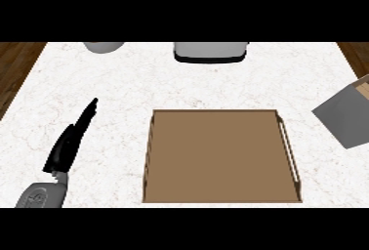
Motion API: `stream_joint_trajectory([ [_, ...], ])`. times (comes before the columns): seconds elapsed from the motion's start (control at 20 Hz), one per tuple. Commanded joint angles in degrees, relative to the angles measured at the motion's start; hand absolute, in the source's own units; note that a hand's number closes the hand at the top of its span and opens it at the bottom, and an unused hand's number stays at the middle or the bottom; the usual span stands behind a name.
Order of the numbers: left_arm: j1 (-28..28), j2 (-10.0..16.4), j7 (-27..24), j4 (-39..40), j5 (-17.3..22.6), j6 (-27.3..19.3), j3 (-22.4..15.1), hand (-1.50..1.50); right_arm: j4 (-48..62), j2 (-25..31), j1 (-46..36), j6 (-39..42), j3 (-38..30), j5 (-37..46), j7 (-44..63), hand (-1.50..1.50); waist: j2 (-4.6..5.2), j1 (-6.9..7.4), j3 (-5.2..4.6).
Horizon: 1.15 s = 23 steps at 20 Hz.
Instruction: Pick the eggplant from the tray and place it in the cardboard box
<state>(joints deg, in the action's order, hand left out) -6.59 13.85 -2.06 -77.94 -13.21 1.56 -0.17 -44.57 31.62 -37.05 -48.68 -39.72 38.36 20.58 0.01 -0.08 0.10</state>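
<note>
Fingers: my left hand (65,149) comes in at lower left. Its fingers (88,114) lie straight and close together, tips pointing up the counter and slightly right. They hold nothing.
Right hand: not in the view, so I log nothing on its fingers.
Hand to tray: the tray (216,112) lies to the right of the left hand and apart from it, with a strip of white counter (108,83) between. The tray's left wall is the side nearest this hand.
Tray: brown and rectangular, with a pale bar along the right rim. Its floor shows plain brown all over.
Eggplant: not visible. It is not on the tray, not on the stretch of counter that shows, and not in the left hand. I cannot tell from this view where it is, so I have no reading on its long axis.
Box: at the right edge, cut off by the frame and turned corner-on (346,119). A grey side faces me, with a tan sliver at its top. I take it for the cardboard box. Its inside is hidden.
Box to hand: well apart from the left hand, with the whole tray between them. It sits near the tray's upper right corner.
Far edge: a grey vessel (103,46) and a grey-and-black object (211,52), both cut by the top of the view and apart from the tray.
Judgement: the box is on the right, so the right hand should be the nearer one for any placing. The eggplant may be with that hand or already in the box. I cannot choose between these.
</note>
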Motion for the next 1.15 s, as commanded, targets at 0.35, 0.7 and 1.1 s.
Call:
stream_joint_trajectory([
  [0.35,-1.26,1.42,-0.36,1.02,0.08,1.46,2.38,0.00,-14.81,-4.66,17.72,-3.76,-7.80,-20.24,-21.27,-1.50,-0.02,-0.20,-0.05],
  [0.7,-1.15,-1.44,-2.80,3.71,-1.39,0.37,1.38,0.00,-24.97,-10.86,28.61,-4.05,-9.88,-28.08,-29.36,-1.50,-0.02,-0.24,-0.08],
  [1.1,0.62,-1.27,1.59,-2.82,-2.34,1.04,1.58,0.00,-30.74,-11.41,40.33,3.96,-10.99,-32.39,-27.44,-1.50,-0.09,-0.14,-0.10],
])
